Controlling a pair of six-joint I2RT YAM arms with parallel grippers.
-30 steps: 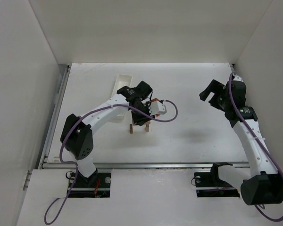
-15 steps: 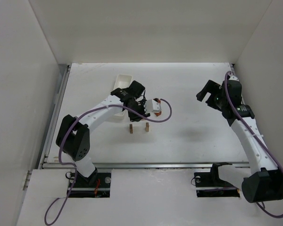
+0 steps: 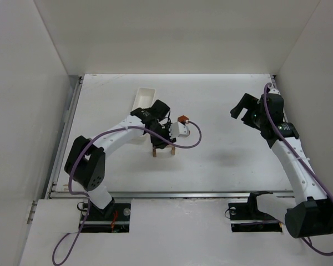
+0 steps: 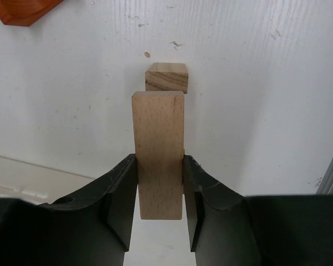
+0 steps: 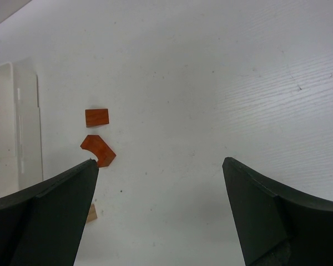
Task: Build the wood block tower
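Note:
My left gripper (image 3: 162, 138) (image 4: 160, 185) is shut on a light tan wooden crossbar block (image 4: 158, 149) and holds it over two small tan uprights (image 3: 154, 151) (image 3: 173, 148) in the middle of the table. In the left wrist view the top of one upright (image 4: 166, 77) shows just beyond the block's far end. An orange-red roof-shaped piece (image 5: 98, 149) (image 4: 22, 11) lies flat on the table behind them, next to an orange-red rectangular piece (image 5: 97, 117) (image 3: 183, 118). My right gripper (image 3: 243, 110) (image 5: 160, 162) is open and empty, high over the right side.
A long white oblong tray (image 3: 143, 100) (image 5: 14, 127) lies behind the left gripper, and its rim shows in the left wrist view (image 4: 28, 177). The left arm's purple cable (image 3: 197, 133) loops to the right of the uprights. White walls enclose the table on three sides.
My left gripper has moved toward me and down over the two uprights with the block in it, uncovering the orange-red piece behind. My right gripper has shifted slightly left.

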